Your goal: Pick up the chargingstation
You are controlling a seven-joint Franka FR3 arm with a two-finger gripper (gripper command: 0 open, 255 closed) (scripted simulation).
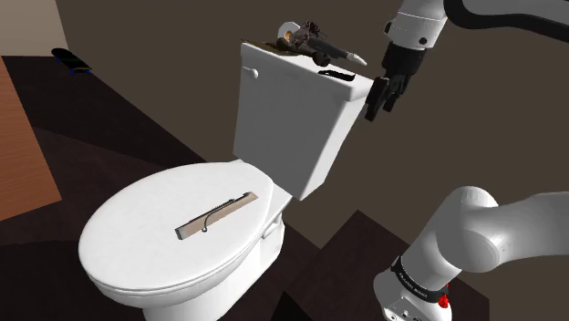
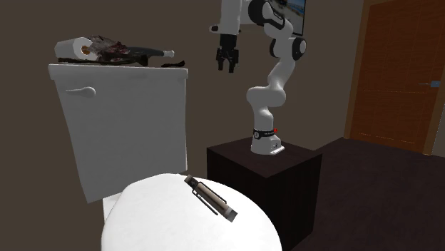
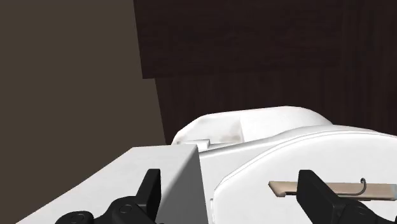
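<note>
The charging station (image 1: 216,216) is a flat tan bar with a thin dark cable hook, lying across the closed white toilet lid (image 1: 146,246). It also lies on the lid in the second exterior view, charging station (image 2: 210,197), and past the right finger in the wrist view, charging station (image 3: 331,188). My black gripper (image 1: 383,96) hangs open beside the tank's upper corner, well above the bar and apart from it. Seen from the second exterior view, the gripper (image 2: 227,65) is level with the tank top. Nothing sits between the fingers of the gripper (image 3: 232,181).
The white tank (image 1: 292,128) carries a paper roll (image 2: 77,48), a dark bottle (image 1: 333,50) and other dark clutter on its lid. The arm's dark stand (image 2: 264,167) is close beside the toilet. A brown door (image 2: 399,71) stands further off.
</note>
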